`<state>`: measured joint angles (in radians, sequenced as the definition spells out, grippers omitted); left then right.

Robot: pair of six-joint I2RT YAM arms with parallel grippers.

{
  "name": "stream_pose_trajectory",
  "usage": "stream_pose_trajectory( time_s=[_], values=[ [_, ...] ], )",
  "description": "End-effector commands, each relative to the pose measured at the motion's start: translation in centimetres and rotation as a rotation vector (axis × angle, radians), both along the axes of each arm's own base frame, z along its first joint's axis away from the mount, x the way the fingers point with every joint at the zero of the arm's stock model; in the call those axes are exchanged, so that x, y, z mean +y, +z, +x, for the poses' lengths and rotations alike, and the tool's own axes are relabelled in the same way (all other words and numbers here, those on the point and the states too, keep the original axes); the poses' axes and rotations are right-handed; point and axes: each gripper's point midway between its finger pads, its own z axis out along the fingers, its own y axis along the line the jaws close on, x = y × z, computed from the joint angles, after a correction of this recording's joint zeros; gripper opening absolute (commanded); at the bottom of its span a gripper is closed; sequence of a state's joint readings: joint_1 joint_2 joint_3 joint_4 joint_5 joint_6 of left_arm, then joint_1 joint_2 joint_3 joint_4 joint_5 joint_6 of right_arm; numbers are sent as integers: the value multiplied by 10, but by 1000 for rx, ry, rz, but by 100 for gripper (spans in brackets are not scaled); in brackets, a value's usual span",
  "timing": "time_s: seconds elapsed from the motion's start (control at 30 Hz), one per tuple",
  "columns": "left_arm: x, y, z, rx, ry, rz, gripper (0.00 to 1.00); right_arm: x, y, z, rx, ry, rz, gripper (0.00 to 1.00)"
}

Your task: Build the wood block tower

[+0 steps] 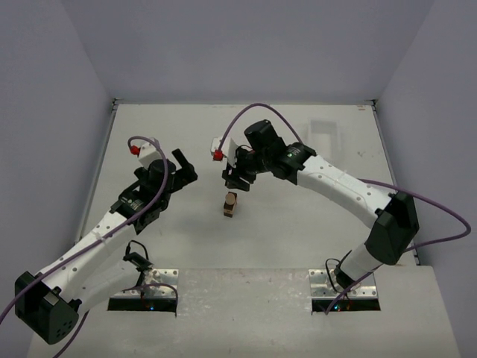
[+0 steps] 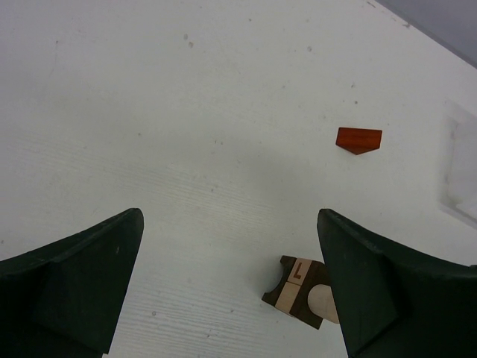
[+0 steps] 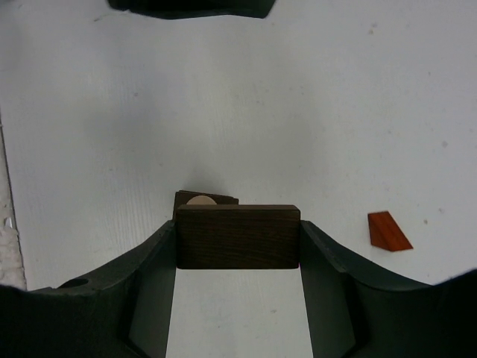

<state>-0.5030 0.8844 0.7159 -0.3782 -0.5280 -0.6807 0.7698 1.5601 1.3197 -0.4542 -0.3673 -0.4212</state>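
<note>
The left gripper (image 1: pixel 185 170) hangs released, its two fingers (image 2: pixel 89 276) spread wide over bare table (image 1: pixel 298 239) with nothing between them.

Right of it, near the middle of the table, stands the one wood block tower (image 1: pixel 230 203). It is a short stack, tan on top and reddish-brown lower down from overhead. The left wrist view shows the tower (image 2: pixel 297 291) from above: dark brown and light tan pieces fitted together, one tan face marked with a letter L, and a pale rounded piece at its edge. How many blocks it holds I cannot tell.

Just beyond it, the right gripper (image 1: pixel 235 181) is clamped on one dark brown block (image 3: pixel 238 237), flat and rectangular, held crosswise by its two ends. The tower (image 3: pixel 205 198) peeks out behind that block.

Further right, one red wedge (image 3: pixel 388 230) lies loose on the table, apart from the tower. One pale tray (image 1: pixel 324 130) sits near the far edge.
</note>
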Motion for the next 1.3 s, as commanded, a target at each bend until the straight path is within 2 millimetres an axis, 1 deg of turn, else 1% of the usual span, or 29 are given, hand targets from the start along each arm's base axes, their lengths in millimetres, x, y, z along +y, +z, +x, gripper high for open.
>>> stream_pose_trajectory(
  time_s=[0.0,0.03,0.1,0.2,0.23,0.33,0.5,0.63,0.77,0.9,1.03,1.1,1.17,1.2,1.27],
  values=[
    [0,8,6,-36,5,-15,100,0,3,18,60,-280,-61,26],
    [1,6,7,-32,11,-13,100,3,1,17,59,-342,-71,26],
    [1,7,7,-34,17,-13,100,-3,-4,21,37,-445,-93,25],
    [2,6,7,-34,25,-16,100,1,-9,11,44,-485,-75,27],
    [2,5,6,-29,25,-13,100,0,-13,9,70,-515,-66,27],
    [2,5,6,-31,27,-19,100,-2,-18,8,65,-544,-85,27],
    [2,5,5,-32,27,-27,100,2,-33,-5,117,-517,-96,29],
    [2,6,4,-35,23,-34,100,7,-38,-9,128,-484,-77,31],
    [1,6,3,-35,21,-35,100,17,-41,-18,144,-395,-58,33],
    [1,6,3,-36,19,-36,100,21,-47,-20,107,-292,-89,36],
    [1,5,4,-35,19,-36,100,21,-51,-24,105,-242,-116,39],
    [1,5,4,-35,17,-35,100,21,-50,-25,101,-228,-126,40],
    [0,5,4,-35,17,-35,100,18,-56,-25,112,-225,-163,42],
    [0,6,4,-36,16,-37,100,18,-53,-25,111,-227,-167,42],
    [1,5,4,-37,18,-36,100,19,-56,-23,115,-227,-181,45]
  ],
)
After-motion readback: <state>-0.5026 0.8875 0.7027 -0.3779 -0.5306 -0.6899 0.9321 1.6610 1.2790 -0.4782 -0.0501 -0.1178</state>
